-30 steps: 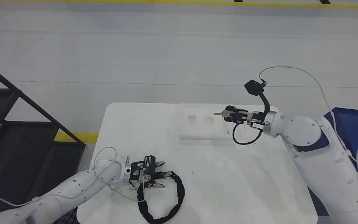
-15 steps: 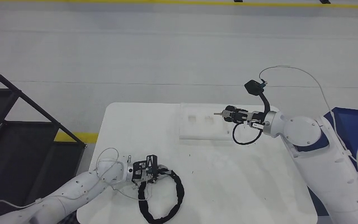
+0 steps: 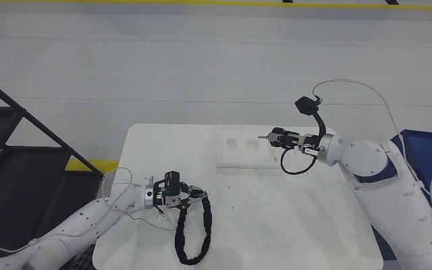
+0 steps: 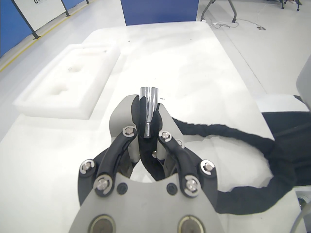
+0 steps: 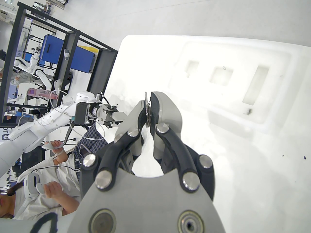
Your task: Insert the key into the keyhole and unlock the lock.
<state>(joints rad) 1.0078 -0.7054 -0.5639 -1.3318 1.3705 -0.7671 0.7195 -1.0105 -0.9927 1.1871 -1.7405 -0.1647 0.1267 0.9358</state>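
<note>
Two arms, but one mover. Over the last second the left fingers point(image 4: 119, 118), clamped on the chrome barrel of the lock point(image 4: 148, 100), shift a little toward 12 o'clock from the 7 o'clock corner of the bench point(image 3: 297, 223). The barrel points toward 3 o'clock. The black cable point(image 3: 191, 236) follows, its round loop now drawn long toward 6 o'clock. The right fingers point(image 5: 165, 109) stay put over the 3 o'clock end of the foam tray point(image 3: 233, 160), pinching the key point(image 5: 146, 107) with its blade toward 9 o'clock. Key and lock are well apart. I judge the lock is being presented, with alignment and insertion not yet done.
</note>
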